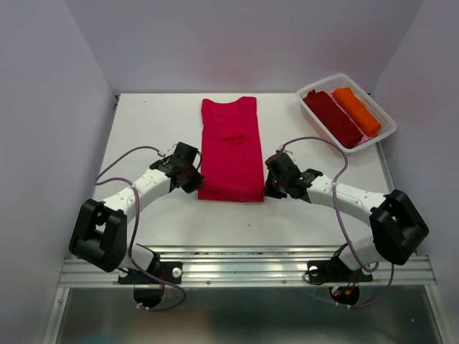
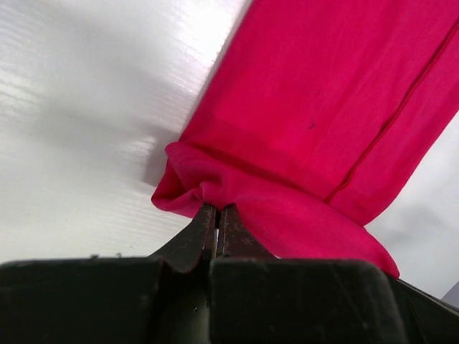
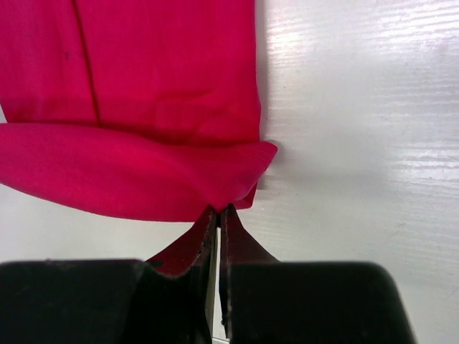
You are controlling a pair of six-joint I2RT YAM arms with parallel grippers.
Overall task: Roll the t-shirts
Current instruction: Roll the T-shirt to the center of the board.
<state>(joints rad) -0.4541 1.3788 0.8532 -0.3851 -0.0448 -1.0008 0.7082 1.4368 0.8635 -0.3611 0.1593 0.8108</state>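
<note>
A bright crimson-red t-shirt (image 1: pixel 229 147) lies folded into a long strip on the white table, its near hem turned up in a small fold. My left gripper (image 1: pixel 195 180) is shut on the shirt's near-left corner (image 2: pixel 188 192). My right gripper (image 1: pixel 270 185) is shut on the near-right corner (image 3: pixel 247 170). Both pinch the turned-up hem (image 3: pixel 122 168) low over the table. A dark maroon rolled shirt (image 1: pixel 332 115) and an orange rolled shirt (image 1: pixel 356 109) lie in the tray at the back right.
A white plastic tray (image 1: pixel 380 133) sits at the back right corner of the table (image 1: pixel 158 129). Walls close in on the left, back and right. A metal rail (image 1: pixel 244 266) runs along the near edge by the arm bases.
</note>
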